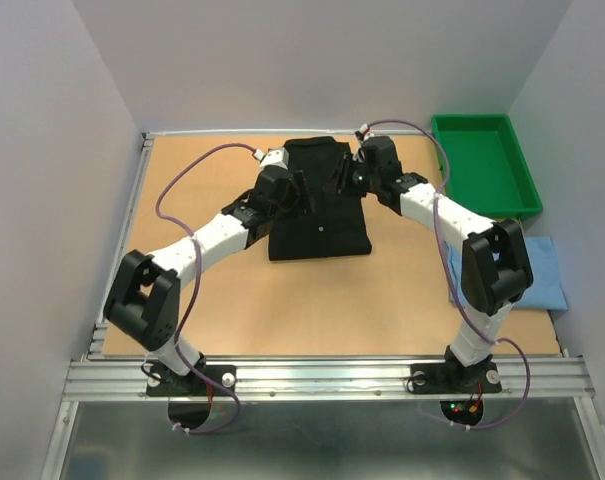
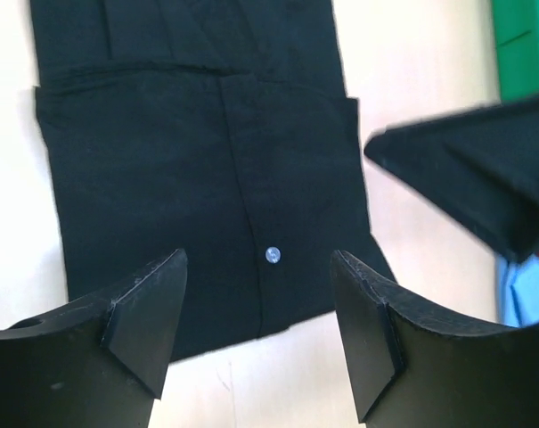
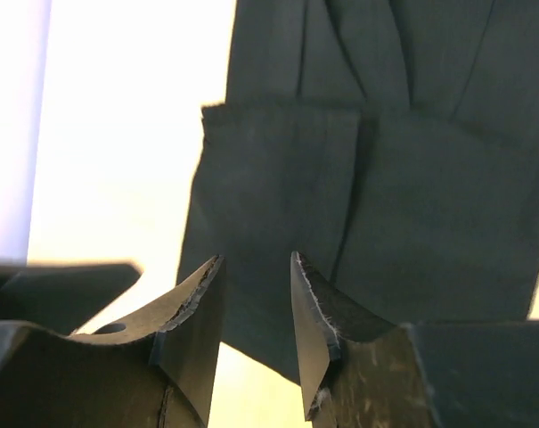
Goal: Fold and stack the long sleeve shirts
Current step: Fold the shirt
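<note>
black shirt [image 1: 317, 205]: soft cloth, dull black, smooth with flat folds
button [image 2: 272, 255]: small and white, a bit shiny, looks like plastic
light blue shirt [image 1: 547, 275]: soft cloth, not shiny, at the table's right edge
table [image 1: 282, 300]: light brown board, looks like wood, flat and dull
green tray [image 1: 482, 165]: hard plastic, smooth, a little shiny, at the far right corner
rail [image 1: 322, 378]: grey metal with grooves, shiny, along the near edge
left gripper [image 2: 257, 285]: dull black plastic fingers, smooth
right gripper [image 3: 256, 267]: dull black fingers, edges rough and scratched
</note>
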Robot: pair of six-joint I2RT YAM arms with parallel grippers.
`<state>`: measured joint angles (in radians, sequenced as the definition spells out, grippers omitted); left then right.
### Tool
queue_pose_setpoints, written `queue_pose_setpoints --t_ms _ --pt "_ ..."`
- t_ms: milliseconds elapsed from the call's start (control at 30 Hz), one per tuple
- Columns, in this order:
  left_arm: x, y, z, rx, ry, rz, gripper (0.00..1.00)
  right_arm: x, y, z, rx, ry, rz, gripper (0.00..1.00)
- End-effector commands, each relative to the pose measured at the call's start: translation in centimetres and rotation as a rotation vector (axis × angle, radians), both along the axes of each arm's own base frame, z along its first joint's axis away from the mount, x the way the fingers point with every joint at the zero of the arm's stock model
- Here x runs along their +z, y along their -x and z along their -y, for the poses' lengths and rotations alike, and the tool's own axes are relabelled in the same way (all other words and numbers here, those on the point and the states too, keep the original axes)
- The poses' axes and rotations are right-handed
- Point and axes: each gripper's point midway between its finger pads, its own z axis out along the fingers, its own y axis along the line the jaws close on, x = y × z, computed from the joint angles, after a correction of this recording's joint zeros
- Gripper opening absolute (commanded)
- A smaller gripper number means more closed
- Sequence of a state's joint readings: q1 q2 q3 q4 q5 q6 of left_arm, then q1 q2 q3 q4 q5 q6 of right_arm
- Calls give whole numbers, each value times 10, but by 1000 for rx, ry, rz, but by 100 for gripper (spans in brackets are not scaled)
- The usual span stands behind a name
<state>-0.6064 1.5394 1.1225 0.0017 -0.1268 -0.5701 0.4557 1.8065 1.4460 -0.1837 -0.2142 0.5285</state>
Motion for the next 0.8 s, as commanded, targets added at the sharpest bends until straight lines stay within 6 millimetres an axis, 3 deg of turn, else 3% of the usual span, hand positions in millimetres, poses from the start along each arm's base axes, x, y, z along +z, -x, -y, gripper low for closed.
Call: queue_pose_setpoints --t_ms 0,100,133,167,233,267,367,400,533,633,767 --pt "-18 -6 16 -48 22 -53 74 -15 17 -5 31 -95 -50 40" --pt "-50 5 16 -60 15 -132 71 -43 36 -2 47 -107 -106 40" --pt "-55 8 16 -55 29 -149 70 -44 39 -2 47 -121 -102 40" --pt "-71 20 11 -55 20 -184 68 -48 43 -2 53 -129 -103 40" --pt "-85 30 5 -43 23 -212 66 -72 61 4 55 -118 -153 40" --pt "-98 44 4 -60 39 -250 66 -90 72 9 55 -107 -182 39" --pt "-123 65 -6 -47 42 -309 66 -108 87 16 49 -103 -206 39" --pt "-134 74 -11 -45 34 -333 65 -123 98 22 47 -86 -236 39" --pt "-147 91 -20 -38 36 -374 65 -132 109 29 45 -62 -242 39" --pt "-134 95 -21 -45 54 -355 65 -114 109 27 60 -85 -206 39" --pt "-77 85 -22 -43 104 -222 66 -71 102 21 84 -131 -122 40"
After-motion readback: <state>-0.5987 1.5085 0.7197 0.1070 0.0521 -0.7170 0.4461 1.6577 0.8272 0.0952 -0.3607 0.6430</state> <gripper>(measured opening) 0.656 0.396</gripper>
